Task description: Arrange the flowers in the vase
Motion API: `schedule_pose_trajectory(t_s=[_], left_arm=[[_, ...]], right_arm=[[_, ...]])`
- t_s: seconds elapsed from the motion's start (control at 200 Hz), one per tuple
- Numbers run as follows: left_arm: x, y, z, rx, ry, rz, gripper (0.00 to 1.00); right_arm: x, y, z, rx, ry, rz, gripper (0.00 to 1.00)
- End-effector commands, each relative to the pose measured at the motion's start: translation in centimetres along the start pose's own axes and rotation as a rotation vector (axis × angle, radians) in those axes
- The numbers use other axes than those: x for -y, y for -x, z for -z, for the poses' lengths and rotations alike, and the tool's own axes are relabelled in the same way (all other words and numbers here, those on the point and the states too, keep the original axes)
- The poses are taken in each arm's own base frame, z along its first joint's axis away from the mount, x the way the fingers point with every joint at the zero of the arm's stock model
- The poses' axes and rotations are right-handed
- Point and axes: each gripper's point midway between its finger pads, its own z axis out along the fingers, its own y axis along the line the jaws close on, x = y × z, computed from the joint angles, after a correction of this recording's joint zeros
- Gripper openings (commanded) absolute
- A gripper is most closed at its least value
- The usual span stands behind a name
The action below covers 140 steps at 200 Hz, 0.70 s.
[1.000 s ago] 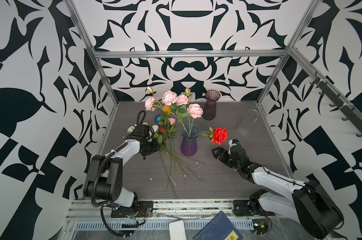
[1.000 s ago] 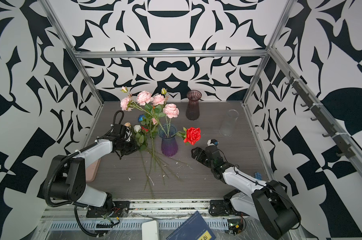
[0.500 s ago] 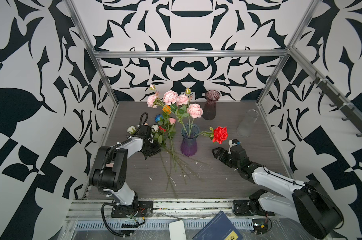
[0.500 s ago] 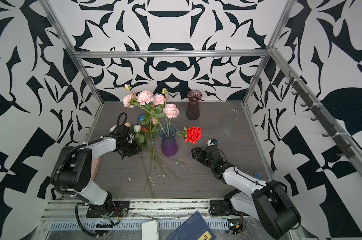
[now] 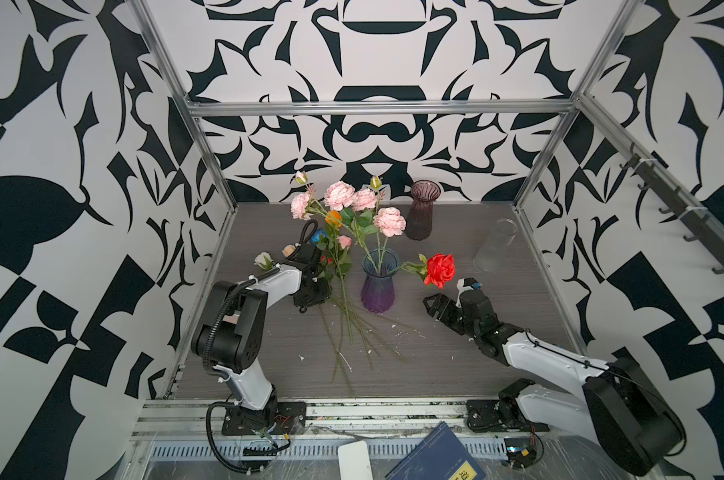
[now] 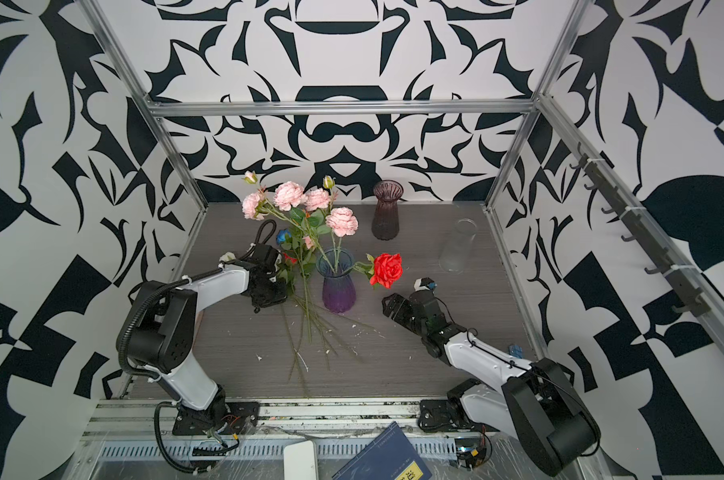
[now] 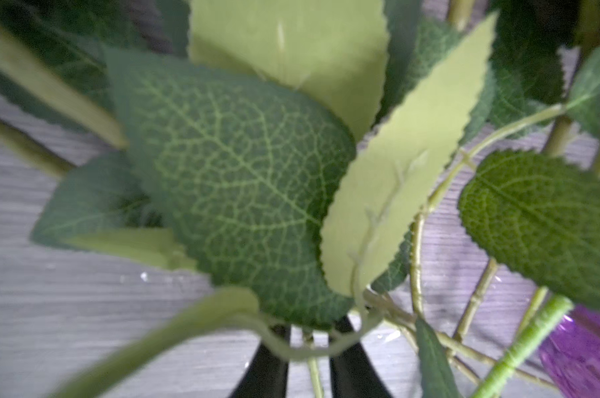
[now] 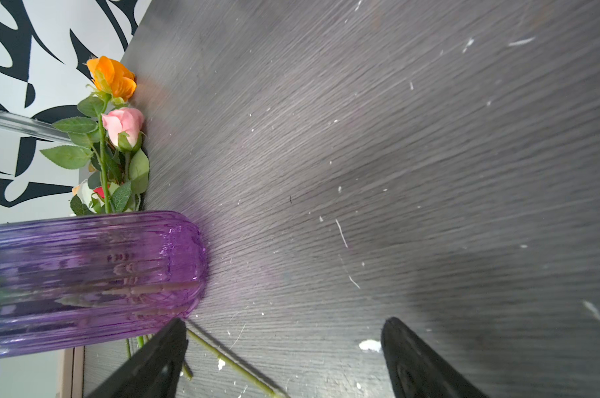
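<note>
A purple glass vase (image 5: 377,286) (image 6: 338,286) stands mid-table and holds a pink ruffled spray (image 5: 339,195) and a red rose (image 5: 440,269) that leans right. Loose flowers lie left of it: orange (image 5: 333,218), blue (image 5: 318,236), small pink (image 5: 344,241) and cream (image 5: 263,259) blooms, their stems (image 5: 347,324) fanned toward the front. My left gripper (image 5: 316,297) (image 7: 308,330) is low among their leaves, narrowly open, with one thin stem running between its fingers without touching them. My right gripper (image 5: 433,305) (image 8: 284,324) rests wide open right of the vase (image 8: 84,275), holding nothing.
A dark maroon vase (image 5: 423,210) stands at the back and a clear glass vase (image 5: 495,251) at the back right. White crumbs dot the dark wood table (image 5: 435,357). A blue book (image 5: 435,457) and a white slab (image 5: 354,459) lie beyond the front rail.
The left arm's shoulder and elbow have swung a little while its gripper stayed at the loose stems. The pink spray swayed slightly. The right arm has not moved.
</note>
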Motion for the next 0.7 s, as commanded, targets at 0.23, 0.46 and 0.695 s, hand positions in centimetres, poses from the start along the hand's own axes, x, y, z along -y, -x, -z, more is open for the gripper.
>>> schedule_pose_trajectory(t_s=[0.23,0.46,0.695], left_arm=[[-2.2,0.3,4.0,0.021,-0.022,0.108,0.0],[-3.1,4.7,12.2,0.229,-0.166,0.225,0.0],[-1.3,6.9,20.9,0.475,-0.383,0.214,0.0]], right_arm=[[-1.4,1.2,0.4,0.037,0.038,0.007,0.92],[-1.5,1.2,0.5,0.038,0.04,0.008,0.92],[-1.4,1.2,0.6,0.043,0.041,0.006,0.92]])
